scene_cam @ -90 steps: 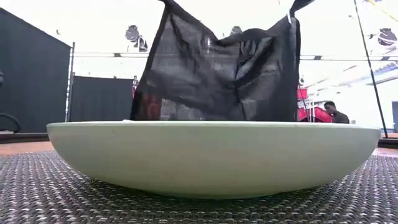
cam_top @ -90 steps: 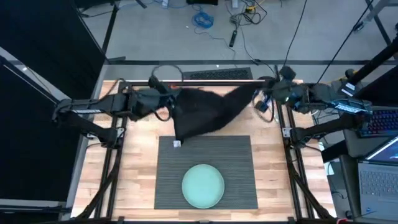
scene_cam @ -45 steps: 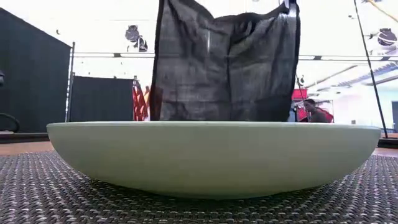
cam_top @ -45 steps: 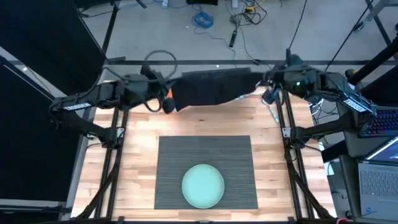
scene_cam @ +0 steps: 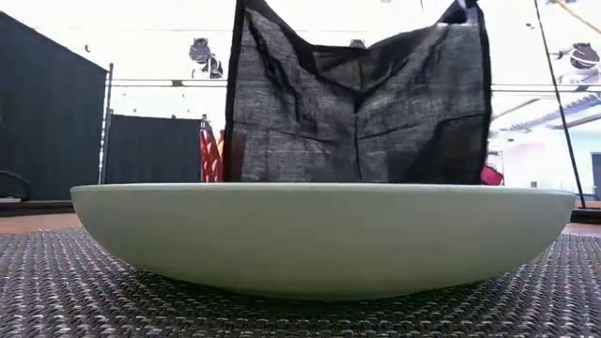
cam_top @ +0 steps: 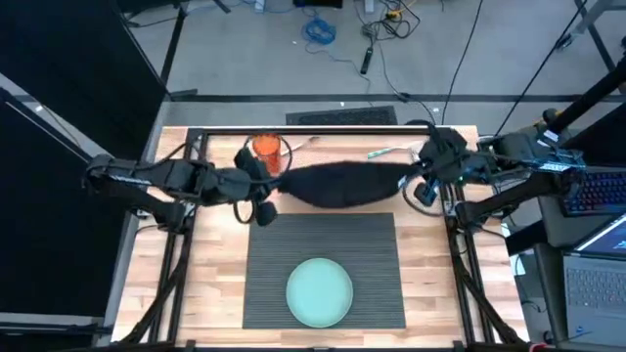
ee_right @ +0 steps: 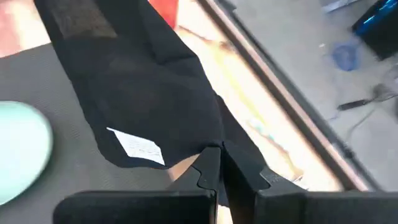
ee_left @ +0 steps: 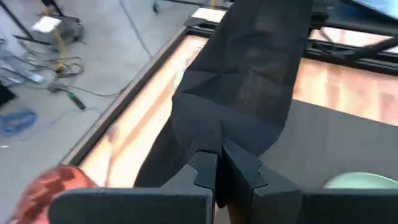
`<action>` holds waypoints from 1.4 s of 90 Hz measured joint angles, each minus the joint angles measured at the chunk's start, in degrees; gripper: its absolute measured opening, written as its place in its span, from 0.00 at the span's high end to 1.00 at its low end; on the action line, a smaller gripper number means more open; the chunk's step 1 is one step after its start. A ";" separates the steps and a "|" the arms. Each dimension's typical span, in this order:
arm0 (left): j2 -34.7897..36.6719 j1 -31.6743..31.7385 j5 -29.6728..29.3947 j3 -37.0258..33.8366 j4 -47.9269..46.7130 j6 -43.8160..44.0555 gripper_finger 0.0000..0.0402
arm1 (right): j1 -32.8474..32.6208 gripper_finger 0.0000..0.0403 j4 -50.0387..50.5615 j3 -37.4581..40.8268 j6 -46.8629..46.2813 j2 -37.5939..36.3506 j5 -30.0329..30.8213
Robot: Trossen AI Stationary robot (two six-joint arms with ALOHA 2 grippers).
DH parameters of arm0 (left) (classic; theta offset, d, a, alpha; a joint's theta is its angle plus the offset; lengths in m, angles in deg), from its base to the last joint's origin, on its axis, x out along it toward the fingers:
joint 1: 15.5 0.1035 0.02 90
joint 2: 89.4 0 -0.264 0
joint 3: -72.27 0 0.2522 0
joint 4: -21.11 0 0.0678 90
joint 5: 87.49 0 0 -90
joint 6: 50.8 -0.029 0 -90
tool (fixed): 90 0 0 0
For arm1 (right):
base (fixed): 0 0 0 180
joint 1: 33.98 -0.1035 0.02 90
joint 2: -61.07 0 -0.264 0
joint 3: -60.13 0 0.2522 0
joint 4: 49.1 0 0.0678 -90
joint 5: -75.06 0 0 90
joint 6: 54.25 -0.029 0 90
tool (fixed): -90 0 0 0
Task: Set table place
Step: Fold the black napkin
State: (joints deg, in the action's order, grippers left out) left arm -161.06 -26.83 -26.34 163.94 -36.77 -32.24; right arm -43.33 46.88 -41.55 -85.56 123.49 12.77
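Placemat (cam_top: pixel 323 269), dark grey and ribbed, lies flat on the wooden table (cam_top: pixel 217 274) of joined light planks, on the near side of both grippers. On it, toward its near edge, sits a pale teal round plate (cam_top: pixel 319 291); in the low view this plate (scene_cam: pixel 324 235) is smooth, shallow and wide, and I cannot see inside it from there.

Between the two grippers hangs a black cloth napkin (cam_top: pixel 342 184), thin woven fabric with creases. The left gripper (cam_top: pixel 256 188) is clamped on one end of it, its dark fingers (ee_left: pixel 205 171) pressed together over the fabric. The right gripper (cam_top: pixel 415 181) pinches the other end, fingers (ee_right: pixel 211 165) closed on the cloth. A small white label (ee_right: pixel 140 147) is sewn on the napkin just beside the right gripper; its writing is too small to read.

Just beyond the left gripper stands an orange cup (cam_top: pixel 266 150) on the table.
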 joint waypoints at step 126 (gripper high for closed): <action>-0.09 -7.50 13.86 -5.44 -3.50 12.68 1.00 | -20.04 1.00 -5.45 9.88 -35.70 5.23 -21.37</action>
State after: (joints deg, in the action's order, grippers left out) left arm -161.15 -34.33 -12.47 158.50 -40.27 -19.55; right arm -63.37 41.44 -31.67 -121.27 128.73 -8.60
